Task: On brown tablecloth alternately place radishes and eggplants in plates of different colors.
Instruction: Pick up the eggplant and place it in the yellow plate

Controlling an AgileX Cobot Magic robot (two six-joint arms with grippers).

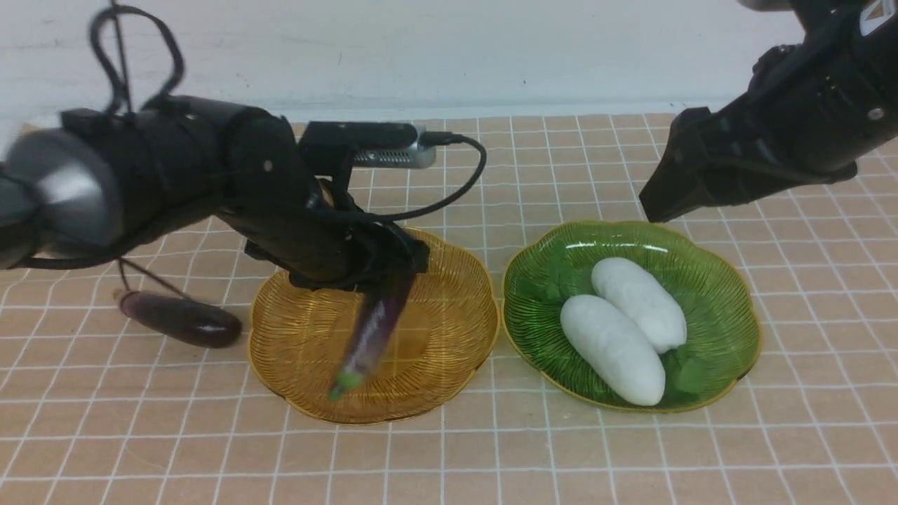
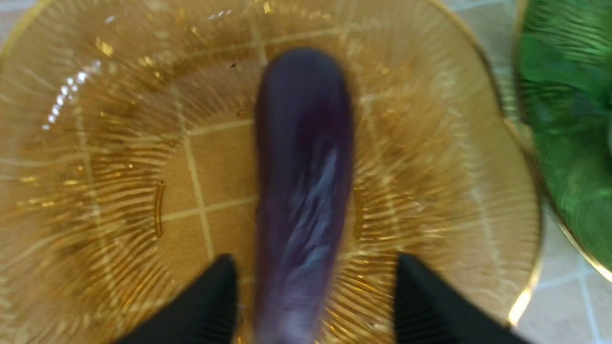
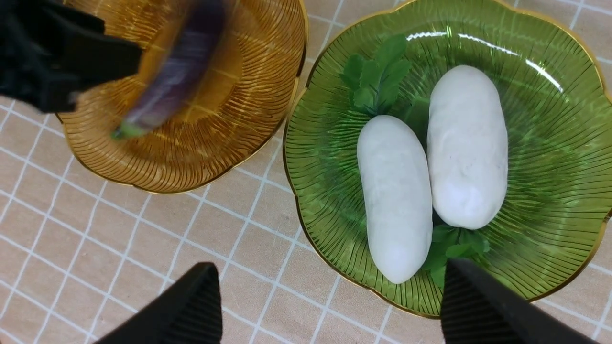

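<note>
Brown tablecloth (image 1: 631, 456): left gripper (image 2: 314, 265) spread over amber plate (image 1: 449, 365), blurred eggplant (image 1: 372, 330) between its fingers. Second eggplant (image 1: 182, 319) beside plate. Radishes (image 1: 617, 347) fill green plate (image 1: 719, 294). Right gripper (image 3: 330, 265) spread above.

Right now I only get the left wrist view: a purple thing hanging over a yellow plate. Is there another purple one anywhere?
Observer: Yes. A second eggplant lies on the brown tablecloth, just outside the amber plate, on the robot's left.
Operator: I see a sliver of green at the edge. What's in it?
Observer: That is the green plate. Two white radishes lie side by side in it, with green leaves at opposite ends.
Operator: And the robot's other hand?
Observer: The right hand hangs open and empty by the green plate's far rim.
</note>
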